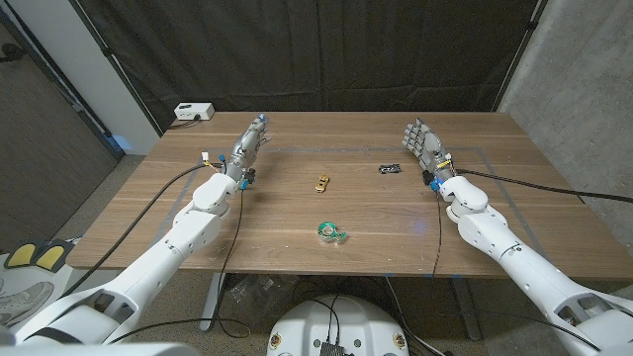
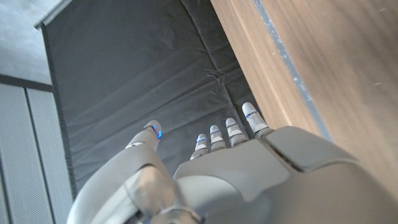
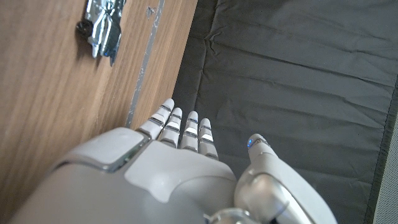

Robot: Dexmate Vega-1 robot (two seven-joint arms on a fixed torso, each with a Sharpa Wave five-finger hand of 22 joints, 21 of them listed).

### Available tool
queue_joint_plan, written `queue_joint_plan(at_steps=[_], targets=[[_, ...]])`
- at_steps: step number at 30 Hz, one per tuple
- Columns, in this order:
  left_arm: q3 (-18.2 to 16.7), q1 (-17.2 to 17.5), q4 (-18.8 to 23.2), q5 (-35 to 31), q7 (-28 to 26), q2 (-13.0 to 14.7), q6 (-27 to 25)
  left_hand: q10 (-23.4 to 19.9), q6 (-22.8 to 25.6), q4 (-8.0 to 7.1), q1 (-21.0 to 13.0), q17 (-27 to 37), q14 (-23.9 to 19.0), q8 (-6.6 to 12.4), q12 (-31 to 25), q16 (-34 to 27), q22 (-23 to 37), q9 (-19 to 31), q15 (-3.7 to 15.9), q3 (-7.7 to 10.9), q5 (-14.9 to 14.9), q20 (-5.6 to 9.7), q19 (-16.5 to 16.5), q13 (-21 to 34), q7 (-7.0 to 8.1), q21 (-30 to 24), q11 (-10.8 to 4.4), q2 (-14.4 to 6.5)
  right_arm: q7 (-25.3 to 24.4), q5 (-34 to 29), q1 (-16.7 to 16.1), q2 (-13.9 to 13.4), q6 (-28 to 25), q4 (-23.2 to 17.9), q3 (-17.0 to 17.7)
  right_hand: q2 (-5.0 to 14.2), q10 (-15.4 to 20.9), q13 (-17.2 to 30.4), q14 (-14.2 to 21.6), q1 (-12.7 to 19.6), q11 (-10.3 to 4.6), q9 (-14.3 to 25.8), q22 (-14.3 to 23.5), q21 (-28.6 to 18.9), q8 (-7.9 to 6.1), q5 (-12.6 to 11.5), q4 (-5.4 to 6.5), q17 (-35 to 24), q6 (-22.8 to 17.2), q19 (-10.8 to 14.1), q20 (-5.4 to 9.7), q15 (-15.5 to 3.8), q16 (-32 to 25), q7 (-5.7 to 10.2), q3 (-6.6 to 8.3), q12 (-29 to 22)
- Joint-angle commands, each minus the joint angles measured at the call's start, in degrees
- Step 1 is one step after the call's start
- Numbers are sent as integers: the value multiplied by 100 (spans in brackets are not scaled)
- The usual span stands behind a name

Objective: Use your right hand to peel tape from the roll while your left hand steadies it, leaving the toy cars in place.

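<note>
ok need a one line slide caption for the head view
Both open hands, left hand and right hand, wait far from the tape roll, with the gold car and black car between.

Head view: even, soft overhead light, table (image 1: 297,213) evenly bright, grain sharp. Faint short shadows under arms and beside tape roll (image 1: 331,232). Black curtain (image 1: 316,49) behind reads dark, little detail. Slight wide-angle bend at frame edges. Wrist views: left hand (image 2: 249,180) and right hand (image 3: 149,180) close to lens, a bit soft, smooth highlights on white shells. Silver car (image 3: 102,25) shows small glints.
</note>
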State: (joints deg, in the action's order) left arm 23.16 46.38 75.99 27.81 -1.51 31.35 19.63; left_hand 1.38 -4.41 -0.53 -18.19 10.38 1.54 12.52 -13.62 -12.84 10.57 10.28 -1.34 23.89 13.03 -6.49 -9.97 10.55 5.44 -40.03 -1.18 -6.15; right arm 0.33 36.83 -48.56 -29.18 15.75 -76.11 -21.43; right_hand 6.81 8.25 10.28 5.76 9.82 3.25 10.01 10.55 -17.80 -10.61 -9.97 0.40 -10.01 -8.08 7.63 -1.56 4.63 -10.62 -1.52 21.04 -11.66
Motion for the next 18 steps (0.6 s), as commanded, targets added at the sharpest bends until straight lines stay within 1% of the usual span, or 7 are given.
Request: queue_joint_plan(at_steps=[1,8,16,18], targets=[[159,-9,445,-644,36,350,278,-123,158,52,-103,30,-107,48,-55,-46,22,25,-18,19,-52,-92,-79,21,6,2,14,3,-236,-77,-219,-54,-17,-351,11,31,75,15,3,53,-17,29,29,22,-39,-22,-15,-27,-24,9,-70,33,-31,69,-19,-41],[166,60,736,-783,233,514,487,-231,268,76,-136,40,-184,57,-69,-53,25,26,-9,25,-96,-119,-44,24,-15,5,22,10,-413,-163,-372,-86,-36,-633,0,31,98,16,16,54,-13,30,32,30,-41,-23,-19,-28,-40,14,-85,50,-33,99,-25,-48],[116,170,1091,-1071,374,809,655,-286,385,98,-160,45,-222,74,-67,-48,27,27,-2,25,-127,-147,-31,26,-27,15,25,27,-642,-278,-557,-80,-17,-918,-17,33,115,17,28,55,-13,32,34,38,-48,-24,-21,-29,-70,16,-96,56,-34,112,-29,-53],[99,193,1182,-1217,382,913,683,-360,545,127,-188,47,-256,111,-76,-45,27,28,-6,23,-152,-152,-23,27,-35,26,31,55,-694,-311,-608,-75,4,-981,-21,33,117,17,29,57,-14,32,34,39,-47,-24,-23,-28,-69,20,-100,54,-34,111,-29,-53]])
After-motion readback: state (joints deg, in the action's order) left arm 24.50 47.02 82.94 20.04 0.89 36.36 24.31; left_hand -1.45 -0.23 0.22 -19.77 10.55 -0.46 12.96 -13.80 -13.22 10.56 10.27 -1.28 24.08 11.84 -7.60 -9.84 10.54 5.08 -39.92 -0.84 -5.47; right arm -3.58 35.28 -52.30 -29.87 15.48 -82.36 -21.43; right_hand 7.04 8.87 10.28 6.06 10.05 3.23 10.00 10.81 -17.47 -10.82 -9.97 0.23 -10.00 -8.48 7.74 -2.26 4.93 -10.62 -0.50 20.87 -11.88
